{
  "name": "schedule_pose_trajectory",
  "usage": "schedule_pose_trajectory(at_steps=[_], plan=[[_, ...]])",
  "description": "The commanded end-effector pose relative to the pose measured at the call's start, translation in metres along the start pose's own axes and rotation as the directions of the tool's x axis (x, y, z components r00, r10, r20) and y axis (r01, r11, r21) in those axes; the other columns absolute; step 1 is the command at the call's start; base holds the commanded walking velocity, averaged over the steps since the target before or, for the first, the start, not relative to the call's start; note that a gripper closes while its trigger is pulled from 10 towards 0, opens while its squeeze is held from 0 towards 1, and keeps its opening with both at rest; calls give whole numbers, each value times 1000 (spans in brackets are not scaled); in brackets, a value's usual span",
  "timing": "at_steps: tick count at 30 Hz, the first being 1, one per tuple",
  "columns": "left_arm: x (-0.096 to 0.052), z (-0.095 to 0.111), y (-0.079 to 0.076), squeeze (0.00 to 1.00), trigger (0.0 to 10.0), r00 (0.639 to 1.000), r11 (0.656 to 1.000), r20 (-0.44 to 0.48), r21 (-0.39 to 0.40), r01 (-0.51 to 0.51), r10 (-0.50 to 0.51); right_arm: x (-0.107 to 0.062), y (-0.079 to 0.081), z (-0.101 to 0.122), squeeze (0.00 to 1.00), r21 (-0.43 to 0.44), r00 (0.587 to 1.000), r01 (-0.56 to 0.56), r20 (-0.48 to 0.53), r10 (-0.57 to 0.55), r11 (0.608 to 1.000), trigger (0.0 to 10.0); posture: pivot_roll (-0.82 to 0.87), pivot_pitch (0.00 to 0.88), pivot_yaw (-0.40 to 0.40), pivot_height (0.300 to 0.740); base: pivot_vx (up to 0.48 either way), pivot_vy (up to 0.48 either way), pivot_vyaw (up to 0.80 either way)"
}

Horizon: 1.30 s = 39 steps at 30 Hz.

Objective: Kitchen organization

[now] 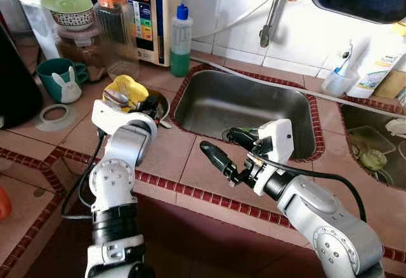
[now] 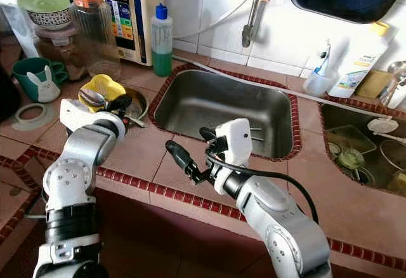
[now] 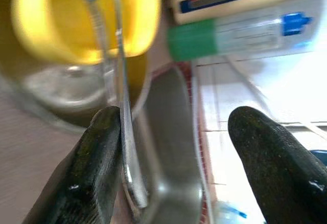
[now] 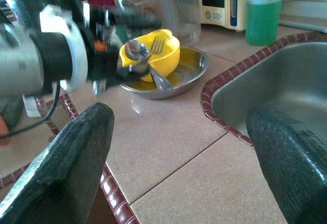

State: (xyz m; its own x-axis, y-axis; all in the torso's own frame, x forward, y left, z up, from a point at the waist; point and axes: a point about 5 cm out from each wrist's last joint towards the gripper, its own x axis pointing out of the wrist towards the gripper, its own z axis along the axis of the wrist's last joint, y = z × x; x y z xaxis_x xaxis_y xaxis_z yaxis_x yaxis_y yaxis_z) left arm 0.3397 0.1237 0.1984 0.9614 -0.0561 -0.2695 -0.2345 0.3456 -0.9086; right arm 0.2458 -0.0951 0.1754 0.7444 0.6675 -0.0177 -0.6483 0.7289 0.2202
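Yellow cup [image 3: 76, 19], seemingly blurred, edge-cropped.

Left pincer [image 3: 173, 147] and right pincer [image 4: 179, 157], both fingers spread apart.

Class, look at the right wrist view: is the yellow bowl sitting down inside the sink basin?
No. The yellow bowl rests in a metal dish on the tiled counter, beside the sink.

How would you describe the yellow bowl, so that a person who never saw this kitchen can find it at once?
Start at the steel sink set in the tiled counter. Just to its left lies a shallow metal dish, and the yellow bowl sits tilted in it, with a fork and a spoon inside. It is the only bright yellow item there; the left tool is reaching to it.
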Motion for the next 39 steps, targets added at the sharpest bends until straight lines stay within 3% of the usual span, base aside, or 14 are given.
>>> schedule_pose_trajectory(at_steps=[1, 5, 10, 11, 12, 15, 17, 34, 36, 37, 39], plan=[[2, -9, -15, 1000, 10000, 999, 999, -31, -5, 44, -44, -1, -3, 2, 0, -12, 1000, 25, 10, -25, 1000, 10000, 47, 26, -31, 740, 0, 0, 0], [3, -7, -18, 1000, 10000, 998, 998, -31, 10, 57, -57, -1, -3, 2, 0, -13, 1000, 25, 11, -24, 1000, 10000, 45, 25, -29, 740, 0, 0, 0], [6, -10, -20, 1000, 10000, 996, 991, -50, 107, 80, -75, -2, -4, 2, 0, -16, 999, 30, 13, -30, 999, 10000, 41, 21, -28, 740, 0, 0, 0], [6, -10, -22, 545, 10000, 995, 988, -46, 126, 95, -90, -2, -4, 2, 0, -17, 999, 30, 13, -30, 999, 10000, 39, 21, -27, 740, 0, 0, 0], [5, -11, -23, 227, 10000, 993, 983, -44, 142, 113, -108, -2, -4, 3, 0, -18, 999, 30, 14, -30, 999, 10000, 39, 21, -27, 740, 0, 0, 0], [5, -12, -24, 212, 10000, 993, 983, -53, 146, 113, -106, -2, -5, 2, 0, -18, 999, 31, 14, -31, 999, 10000, 40, 18, -29, 740, 0, 0, 0], [4, -12, -26, 0, 10000, 991, 980, -50, 155, 127, -121, -2, -5, 2, 0, -20, 999, 30, 12, -30, 999, 10000, 42, 16, -29, 740, 0, 0, 0], [4, -11, -33, 0, 10000, 985, 969, -42, 176, 171, -166, -1, -4, 2, 0, -25, 1000, 26, 12, -25, 999, 10000, 44, 16, -28, 740, 0, 0, 0], [4, -9, -34, 59, 10000, 984, 970, -36, 167, 179, -175, -1, -4, 2, 0, -25, 1000, 26, 12, -26, 999, 10000, 44, 17, -29, 740, 0, 0, 0], [3, -9, -34, 1000, 10000, 984, 970, -32, 167, 180, -177, -1, -4, 2, 0, -25, 1000, 26, 12, -26, 999, 10000, 45, 18, -29, 740, 0, 0, 0], [3, -8, -35, 1000, 10000, 983, 969, -24, 168, 181, -180, -1, -4, 2, 0, -25, 1000, 26, 12, -26, 999, 10000, 45, 18, -30, 740, 0, 0, 0]])
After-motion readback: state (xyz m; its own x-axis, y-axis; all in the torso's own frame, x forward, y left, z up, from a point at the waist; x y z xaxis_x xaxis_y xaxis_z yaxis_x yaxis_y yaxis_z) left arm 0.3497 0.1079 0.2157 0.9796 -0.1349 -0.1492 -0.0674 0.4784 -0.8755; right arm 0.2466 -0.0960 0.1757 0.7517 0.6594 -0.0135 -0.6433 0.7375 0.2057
